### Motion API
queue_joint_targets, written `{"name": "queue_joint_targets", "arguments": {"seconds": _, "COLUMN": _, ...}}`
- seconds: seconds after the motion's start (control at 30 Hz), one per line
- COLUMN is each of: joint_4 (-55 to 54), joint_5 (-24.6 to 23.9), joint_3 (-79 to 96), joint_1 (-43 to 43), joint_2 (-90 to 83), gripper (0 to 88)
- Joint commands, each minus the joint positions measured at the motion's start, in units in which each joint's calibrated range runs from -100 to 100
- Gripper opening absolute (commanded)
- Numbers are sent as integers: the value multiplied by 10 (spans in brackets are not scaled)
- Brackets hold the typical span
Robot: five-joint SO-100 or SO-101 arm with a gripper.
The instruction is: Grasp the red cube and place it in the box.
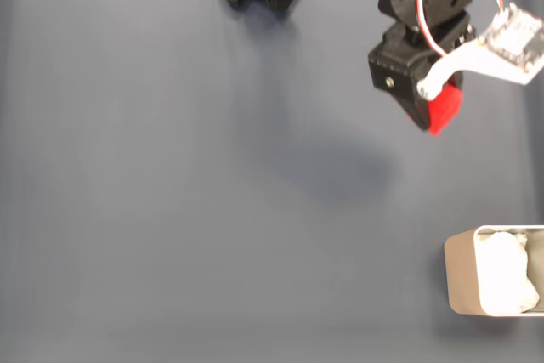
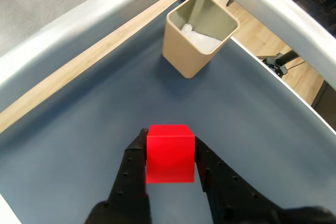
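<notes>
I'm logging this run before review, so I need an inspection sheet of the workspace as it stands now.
Surface: flat grey-blue table mat, bare across the middle.
Job's things: small bright red cube held off the mat; rectangular beige plastic box with a crumpled white thing in the bottom, open, standing apart ahead of the cube.
Clutter: nothing seen.
Grippers: black two-finger pincer shut on the cube, a finger on each side.
Cables: red and white wires looping over the arm.
Surroundings: pale raised table rim, wooden floor beyond it.
</notes>
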Motion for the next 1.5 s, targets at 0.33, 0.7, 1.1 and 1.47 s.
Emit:
{"name": "queue_joint_targets", "arguments": {"seconds": 0.33, "joint_4": -18, "joint_5": -10, "joint_3": -220, "joint_1": 41, "joint_2": 140, "gripper": 13}}
{"name": "queue_joint_targets", "arguments": {"seconds": 0.7, "joint_4": -31, "joint_5": -7, "joint_3": -343, "joint_1": 68, "joint_2": 238, "gripper": 13}}
{"name": "queue_joint_targets", "arguments": {"seconds": 1.1, "joint_4": -43, "joint_5": 0, "joint_3": -439, "joint_1": 61, "joint_2": 309, "gripper": 13}}
{"name": "queue_joint_targets", "arguments": {"seconds": 1.47, "joint_4": -46, "joint_5": 2, "joint_3": -526, "joint_1": 46, "joint_2": 379, "gripper": 12}}
